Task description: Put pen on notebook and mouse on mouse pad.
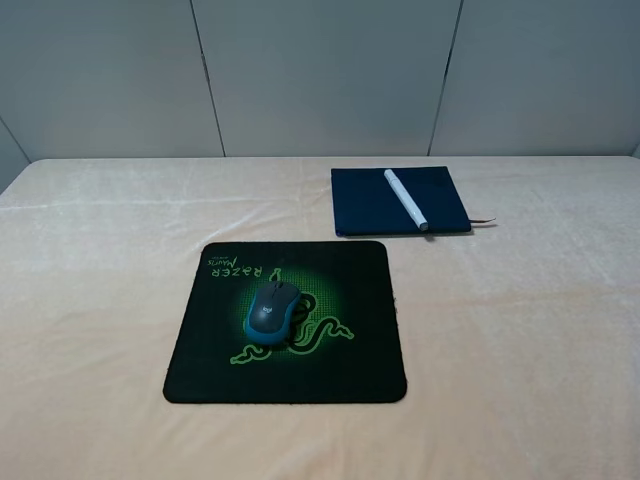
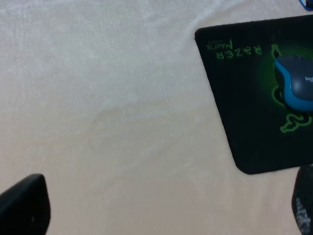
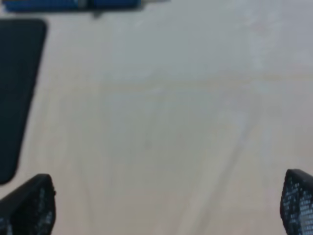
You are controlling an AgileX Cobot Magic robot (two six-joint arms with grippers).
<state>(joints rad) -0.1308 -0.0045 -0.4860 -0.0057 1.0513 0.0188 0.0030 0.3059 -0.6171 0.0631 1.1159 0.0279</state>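
One mouse (image 1: pixel 273 311) rests near the middle of one black mouse pad (image 1: pixel 330 375) toward the front of the cream-covered worktop (image 1: pixel 110 280), and one pen (image 1: pixel 405 198) lies slantwise across one navy notebook (image 1: pixel 365 205) farther back, with a thin ribbon (image 1: pixel 484 221) poking from its right corner. Pad and notebook sit near each other without touching. Left tool (image 2: pixel 161 208) and right tool (image 3: pixel 168 205) hang spread wide above bare cloth, gripping nothing.

Cream cloth-covered table (image 1: pixel 520 350), grey panelled wall (image 1: pixel 320 75) behind, soft even light
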